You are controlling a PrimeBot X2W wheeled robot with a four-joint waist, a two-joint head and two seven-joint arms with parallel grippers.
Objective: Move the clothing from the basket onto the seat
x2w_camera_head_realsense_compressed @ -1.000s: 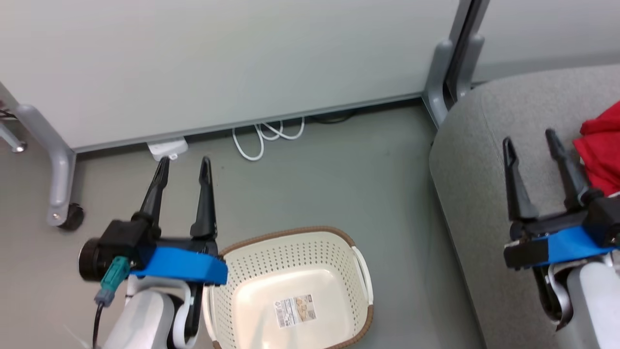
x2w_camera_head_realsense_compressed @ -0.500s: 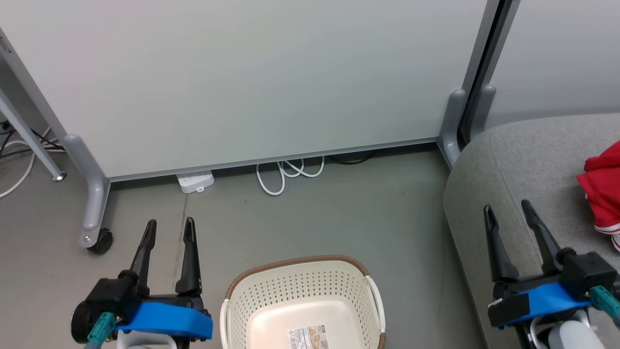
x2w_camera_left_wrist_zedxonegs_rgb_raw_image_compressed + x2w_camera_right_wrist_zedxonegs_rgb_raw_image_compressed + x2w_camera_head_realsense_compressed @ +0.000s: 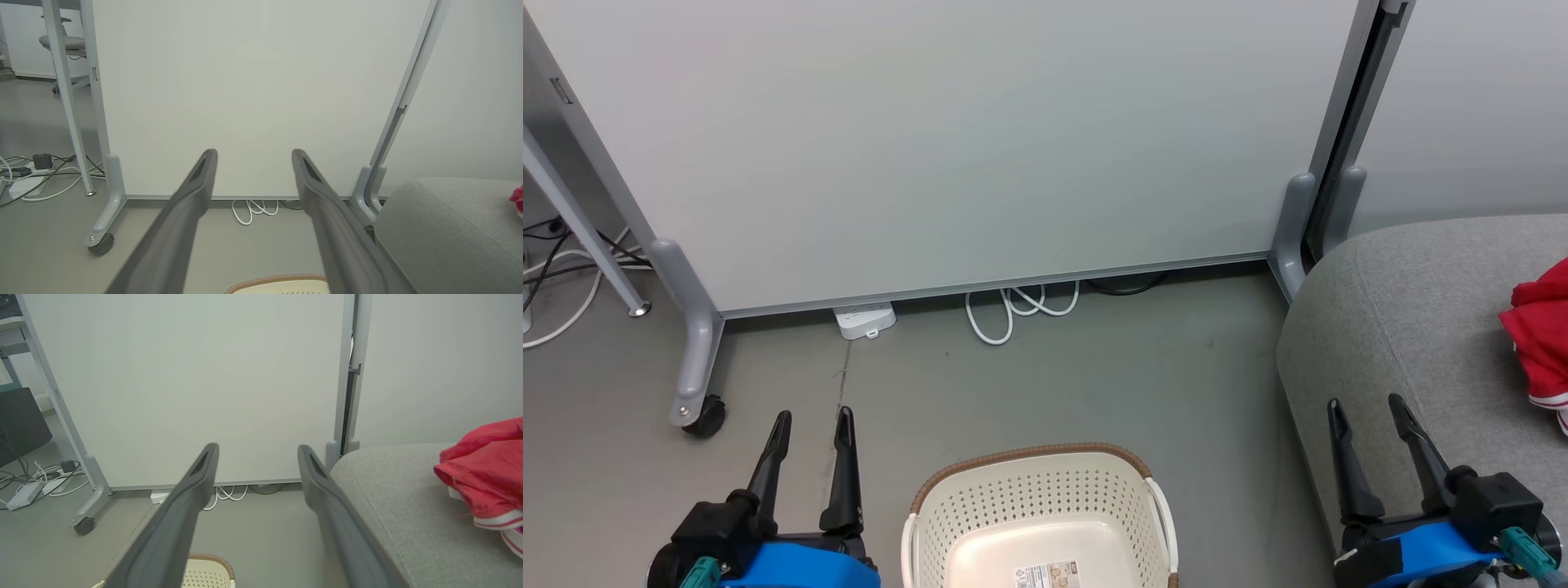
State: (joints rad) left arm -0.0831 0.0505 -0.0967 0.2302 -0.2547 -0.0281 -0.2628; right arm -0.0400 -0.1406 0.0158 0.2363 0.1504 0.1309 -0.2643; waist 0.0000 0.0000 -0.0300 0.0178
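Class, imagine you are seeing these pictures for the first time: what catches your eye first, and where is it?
The bright red clothing stands out at once, heaped on the grey seat at the right. Next comes the cream basket on the floor at bottom centre, its visible inside bare but for a label. The left end effector and right end effector flank it, both open.

The basket [image 3: 1029, 490] runs off the head view's bottom edge, its label [image 3: 1049, 574] unreadable. The clothing [image 3: 1543, 343] is cut by the right edge.
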